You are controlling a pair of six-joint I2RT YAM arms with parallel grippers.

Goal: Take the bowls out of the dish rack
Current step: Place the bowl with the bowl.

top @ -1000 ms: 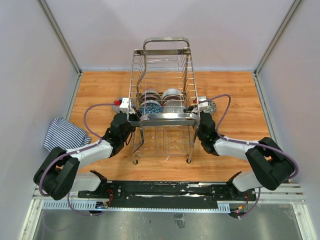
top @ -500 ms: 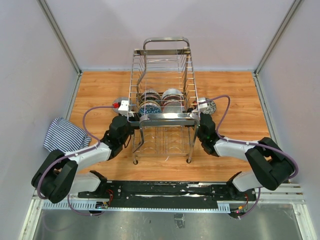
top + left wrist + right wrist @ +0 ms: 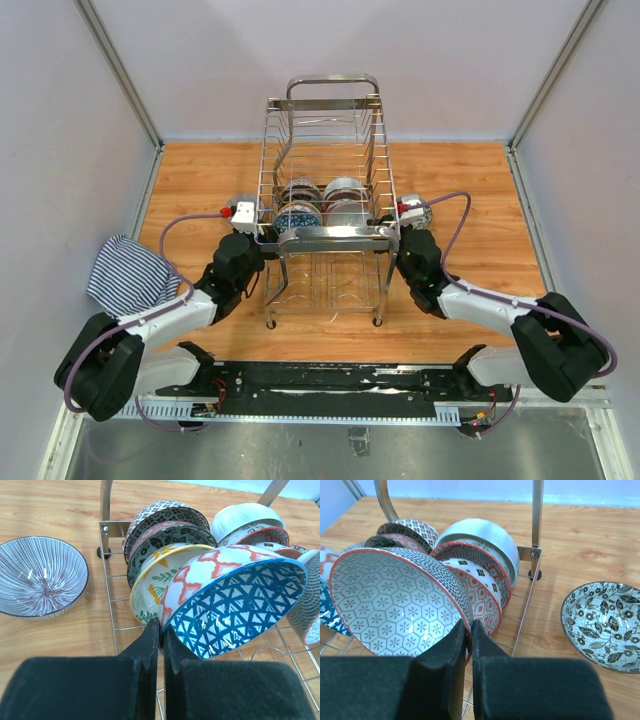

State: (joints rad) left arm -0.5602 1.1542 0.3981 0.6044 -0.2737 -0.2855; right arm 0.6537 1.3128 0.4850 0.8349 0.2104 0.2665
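Observation:
The chrome dish rack (image 3: 325,130) stands mid-table with several bowls in its lower tier. My left gripper (image 3: 161,625) is shut on the lower rim of a blue lattice bowl (image 3: 240,605) at the front of the left row, still among the others. My right gripper (image 3: 468,625) is shut on the red rim of a hexagon-patterned bowl (image 3: 395,605) at the front of the right row. In the top view the left gripper (image 3: 266,236) and right gripper (image 3: 391,232) reach into the rack's sides.
A purple striped bowl (image 3: 40,577) sits on the table left of the rack, and a black floral bowl (image 3: 605,625) sits to its right. A striped cloth (image 3: 128,272) lies at the left wall. Rack wires (image 3: 111,605) and legs stand close to both grippers.
Both arms have shifted a little, their elbows swinging outward and toward the near edge. The grippers stay at the rack's sides on the bowls.

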